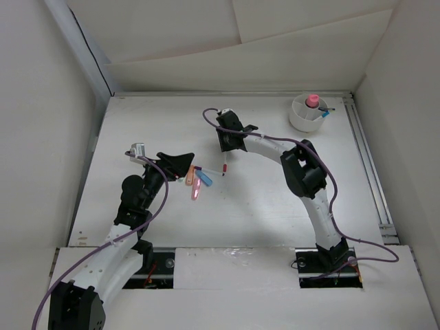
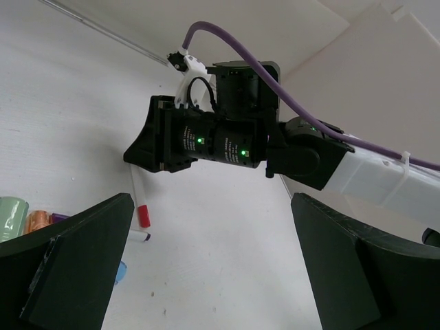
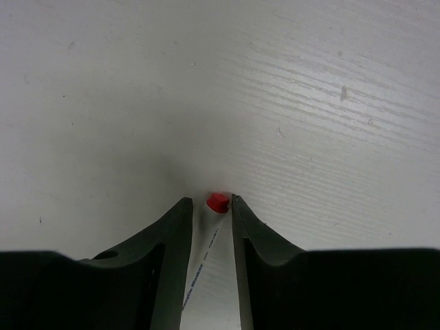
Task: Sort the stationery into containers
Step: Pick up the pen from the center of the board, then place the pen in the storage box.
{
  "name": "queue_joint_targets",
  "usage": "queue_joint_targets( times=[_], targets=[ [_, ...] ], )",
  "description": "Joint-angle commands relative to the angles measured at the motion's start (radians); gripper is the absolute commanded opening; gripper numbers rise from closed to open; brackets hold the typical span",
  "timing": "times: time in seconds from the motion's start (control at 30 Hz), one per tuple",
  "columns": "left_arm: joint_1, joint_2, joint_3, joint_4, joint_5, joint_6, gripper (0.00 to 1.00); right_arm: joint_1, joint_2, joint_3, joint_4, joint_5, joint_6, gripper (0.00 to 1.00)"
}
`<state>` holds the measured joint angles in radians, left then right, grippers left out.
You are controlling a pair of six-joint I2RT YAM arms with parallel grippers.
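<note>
"Red cap, thin white barrel: that pen point(image 3: 218, 203) sits between the right jaws," says the first watcher. "They stand apart, one on each side of it, pointing down at the bench point(image 1: 261, 213). Whether either one presses on the barrel, the wrist view does not settle."

"And the left jaws?" asks the second.

"Spread wide, nothing in them. They hover just beside the cluster of highlighters: orange point(image 1: 189, 177), blue point(image 1: 204, 179) and pink point(image 1: 195, 192) from overhead, and a green one point(image 2: 10, 216) at the edge of the left wrist view."

"So how much looks sorted?"

"Little, the first would judge. The round white cup point(image 1: 302, 126) stands at the far right of the bench, well apart from both arms. A pink capped bottle point(image 1: 313, 100) is upright in it, and a blue-tipped pen point(image 1: 323, 113) pokes out over its rim. Which compartments they occupy cannot be made out."

"Everything else is outside the cup, then."

"Yes: the red-capped pen, the four highlighters, and a thin pen with a purple tip point(image 2: 139, 236) near them. That puts the job in its early part: two things in, about six to go, each needing a lift and a carry across to the cup."
</note>
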<state>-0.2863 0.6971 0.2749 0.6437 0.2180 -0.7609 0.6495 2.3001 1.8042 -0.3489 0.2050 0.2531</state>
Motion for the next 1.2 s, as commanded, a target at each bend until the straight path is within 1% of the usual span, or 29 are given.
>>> queue_joint_targets(
  times=[0.0, 0.03, 0.07, 0.13, 0.17, 0.2, 0.27, 0.3, 0.43, 0.57, 0.63, 0.67, 0.77, 0.8, 0.87, 0.9, 1.0, 1.03, 1.17],
  targets=[
    [-0.001, -0.015, 0.004, 0.036, 0.017, -0.002, 1.00, 0.002, 0.005, 0.018, -0.028, 0.005, -0.012, 0.35],
    [-0.001, -0.015, 0.004, 0.036, 0.017, -0.002, 1.00, 0.002, 0.005, 0.018, -0.028, -0.004, -0.012, 0.33],
    [-0.001, -0.015, 0.004, 0.036, 0.017, -0.002, 1.00, 0.002, 0.005, 0.018, -0.028, -0.004, -0.012, 0.28],
    [-0.001, -0.015, 0.004, 0.036, 0.017, -0.002, 1.00, 0.002, 0.005, 0.009, -0.028, -0.004, -0.012, 0.28],
    [-0.001, -0.015, 0.004, 0.036, 0.017, -0.002, 1.00, 0.002, 0.005, 0.009, -0.028, -0.015, -0.012, 0.21],
    [-0.001, -0.015, 0.004, 0.036, 0.017, -0.002, 1.00, 0.002, 0.005, 0.009, -0.028, -0.015, -0.012, 0.17],
    [-0.001, -0.015, 0.004, 0.036, 0.017, -0.002, 1.00, 0.002, 0.005, 0.009, -0.028, -0.015, -0.012, 0.12],
    [-0.001, -0.015, 0.004, 0.036, 0.017, -0.002, 1.00, 0.002, -0.007, 0.009, -0.028, -0.015, -0.012, 0.07],
    [-0.001, -0.024, 0.004, 0.036, 0.017, -0.002, 1.00, -0.007, -0.050, 0.009, -0.007, -0.006, -0.012, 0.01],
    [-0.001, -0.034, 0.004, 0.036, 0.017, -0.002, 1.00, -0.071, -0.140, -0.003, 0.039, -0.015, -0.012, 0.00],
    [-0.001, -0.034, 0.004, 0.027, 0.017, -0.002, 1.00, -0.103, -0.201, -0.035, 0.060, -0.028, -0.003, 0.00],
    [-0.001, -0.034, 0.004, 0.027, 0.017, -0.002, 1.00, -0.143, -0.221, -0.045, 0.080, -0.038, -0.003, 0.00],
    [-0.001, -0.025, 0.004, 0.027, 0.017, -0.002, 1.00, -0.211, -0.309, -0.086, 0.112, -0.049, 0.008, 0.00],
    [-0.001, -0.025, 0.004, 0.027, 0.017, -0.002, 1.00, -0.265, -0.330, -0.095, 0.113, -0.039, 0.008, 0.00],
    [-0.001, -0.016, 0.004, 0.027, 0.017, -0.002, 1.00, -0.327, -0.391, -0.109, 0.137, -0.039, 0.035, 0.00],
    [-0.001, -0.016, 0.004, 0.036, 0.017, -0.002, 1.00, -0.390, -0.412, -0.121, 0.137, -0.039, 0.044, 0.00],
    [-0.001, -0.007, 0.004, 0.036, 0.017, -0.011, 1.00, -0.477, -0.485, -0.157, 0.195, 0.008, 0.066, 0.00],
    [-0.001, -0.007, 0.004, 0.036, 0.017, -0.011, 1.00, -0.535, -0.498, -0.157, 0.205, 0.036, 0.083, 0.00],
    [-0.001, -0.007, -0.005, 0.047, 0.017, -0.011, 1.00, -0.657, -0.510, -0.157, 0.260, 0.108, 0.114, 0.00]
  ],
)
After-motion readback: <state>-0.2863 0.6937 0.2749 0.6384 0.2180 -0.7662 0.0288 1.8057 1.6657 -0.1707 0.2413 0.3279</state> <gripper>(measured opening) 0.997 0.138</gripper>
